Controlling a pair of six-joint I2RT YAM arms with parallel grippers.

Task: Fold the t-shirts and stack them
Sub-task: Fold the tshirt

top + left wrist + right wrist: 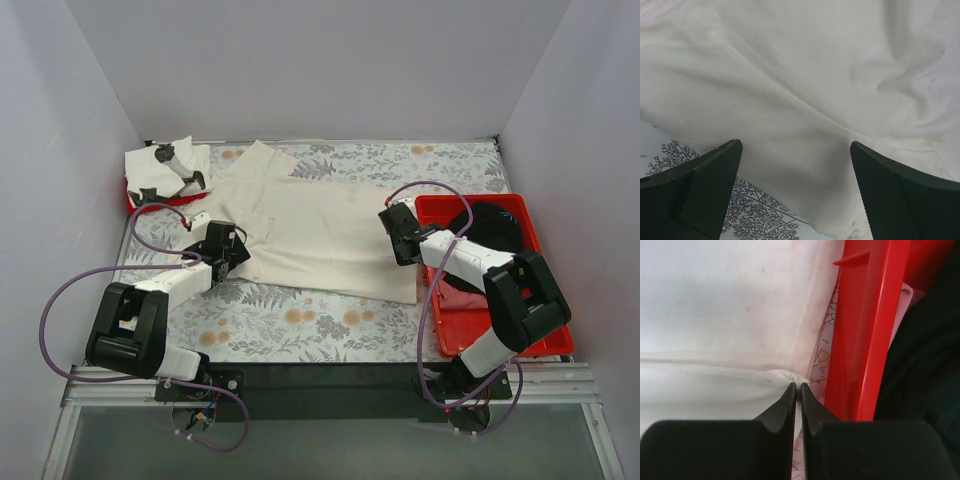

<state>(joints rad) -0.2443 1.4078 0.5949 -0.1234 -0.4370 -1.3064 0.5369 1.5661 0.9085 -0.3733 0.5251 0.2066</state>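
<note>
The cream-white t-shirt [320,230] lies spread across the middle of the table. My left gripper [236,250] is open over its left edge; in the left wrist view [796,150] its jaws stand wide apart above the cloth [805,90]. My right gripper [392,228] is at the shirt's right edge, beside the red tray. In the right wrist view [797,388] its jaws are shut on a pinched fold of the shirt's hem [785,376]. A black t-shirt [490,228] and a pinkish one [462,298] lie in the right tray. A white t-shirt with black marks [165,167] lies at the back left.
A red tray [540,345] stands at the right; its wall [875,330] is right next to my right fingers. Another red tray [135,201] is under the white shirt at the back left. The table has a floral cover [300,325]. Grey walls enclose three sides.
</note>
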